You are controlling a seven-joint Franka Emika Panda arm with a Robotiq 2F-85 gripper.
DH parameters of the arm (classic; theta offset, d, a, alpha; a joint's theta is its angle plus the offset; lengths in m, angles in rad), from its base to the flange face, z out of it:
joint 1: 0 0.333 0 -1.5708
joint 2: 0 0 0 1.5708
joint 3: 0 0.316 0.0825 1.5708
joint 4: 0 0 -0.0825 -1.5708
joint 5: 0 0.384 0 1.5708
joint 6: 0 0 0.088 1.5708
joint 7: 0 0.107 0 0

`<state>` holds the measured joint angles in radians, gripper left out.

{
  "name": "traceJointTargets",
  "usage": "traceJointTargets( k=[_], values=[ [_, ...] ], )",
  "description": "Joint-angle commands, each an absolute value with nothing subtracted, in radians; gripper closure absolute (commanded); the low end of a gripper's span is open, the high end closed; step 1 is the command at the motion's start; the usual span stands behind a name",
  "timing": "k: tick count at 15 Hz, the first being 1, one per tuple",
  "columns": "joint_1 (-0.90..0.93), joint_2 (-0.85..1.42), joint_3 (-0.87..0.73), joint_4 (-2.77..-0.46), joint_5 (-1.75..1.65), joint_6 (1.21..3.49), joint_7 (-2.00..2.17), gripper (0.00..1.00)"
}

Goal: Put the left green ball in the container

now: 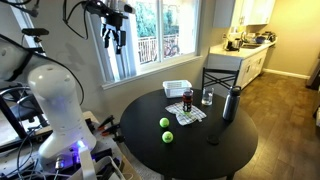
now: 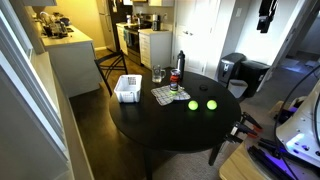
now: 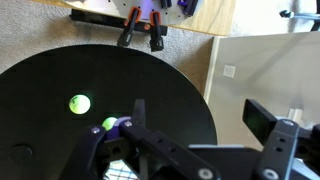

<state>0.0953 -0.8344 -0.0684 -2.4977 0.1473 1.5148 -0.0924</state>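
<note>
Wrist view looks down on the left green ball [image 3: 108, 125] lying on the round black desk [image 3: 40, 80] near the other green ball [image 3: 79, 103], apart from the white slatted container [image 1: 178, 88], while in an exterior view my end effector [image 1: 113, 38] hangs high above, jaws spread wide, holding nothing.

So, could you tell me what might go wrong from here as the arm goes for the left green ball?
1. The two green balls look alike and lie close together, so the pincer, open high above the table, might descend on the wrong one.
2. A nudged ball could roll off the round tabletop.
3. The red can and glass stand near the container; the carry might knock them.
</note>
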Motion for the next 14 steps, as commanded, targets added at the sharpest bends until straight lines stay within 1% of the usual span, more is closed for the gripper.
traceJointTargets(
  k=[1,7,10,14],
  values=[
    [0.039,-0.839,-0.038,-2.573,0.041,1.582,-0.121,0.00],
    [0.003,-0.689,-0.055,-2.704,-0.107,1.941,-0.118,0.00],
    [-0.037,-0.547,-0.059,-2.740,-0.186,2.150,-0.110,0.00],
    [-0.088,-0.352,-0.051,-2.729,-0.273,2.349,-0.083,0.00]
  ],
)
